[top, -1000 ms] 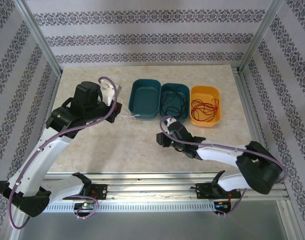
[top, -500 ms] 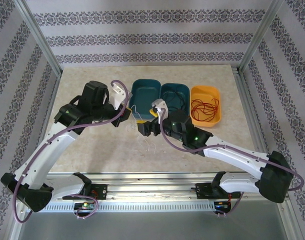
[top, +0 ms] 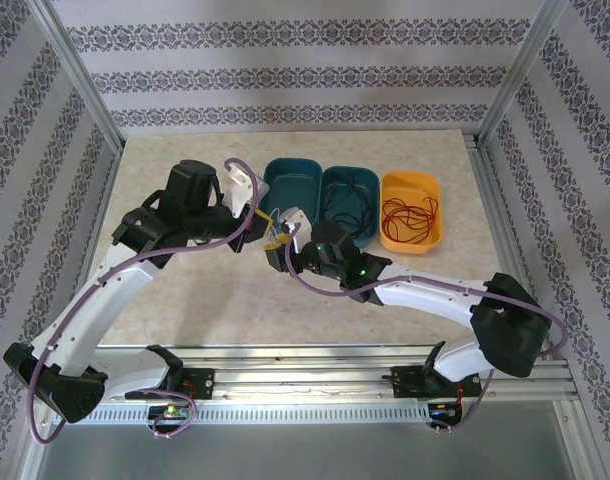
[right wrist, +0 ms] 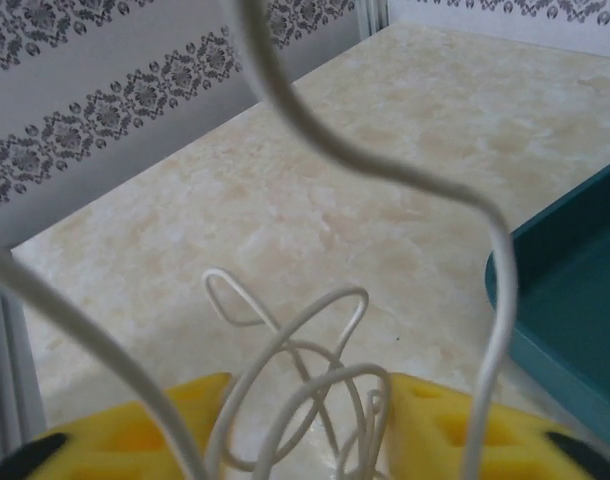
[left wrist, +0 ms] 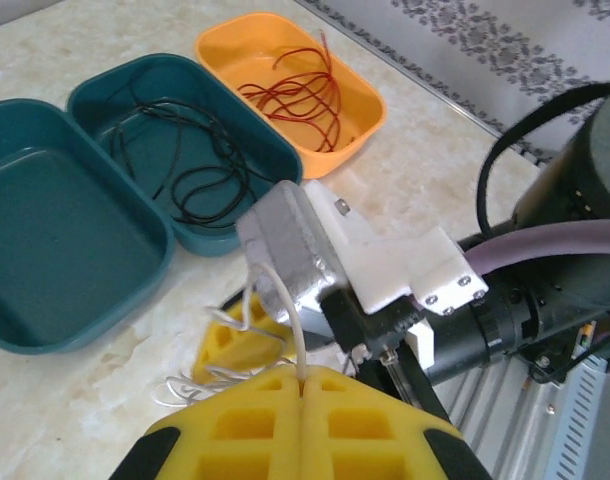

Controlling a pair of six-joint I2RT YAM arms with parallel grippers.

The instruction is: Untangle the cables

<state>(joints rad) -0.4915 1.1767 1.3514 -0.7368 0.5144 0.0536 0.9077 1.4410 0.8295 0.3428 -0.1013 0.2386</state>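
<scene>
You see the red cable [left wrist: 297, 95] coiled loosely in the orange bin [left wrist: 370, 110], the black cable [left wrist: 190, 160] in the middle teal bin [left wrist: 285, 165], and the white cable [right wrist: 253, 40] lifted in curly loops.

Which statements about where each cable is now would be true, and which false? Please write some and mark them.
1. The red cable lies in the orange tray. True.
2. The black cable lies in the left teal tray. False: it lies in the middle teal tray; the left teal tray holds no cable.
3. The left claw is shut on the white cable. True.
4. The white cable lies in a tray. False: it is outside them, near the left teal tray.
</scene>
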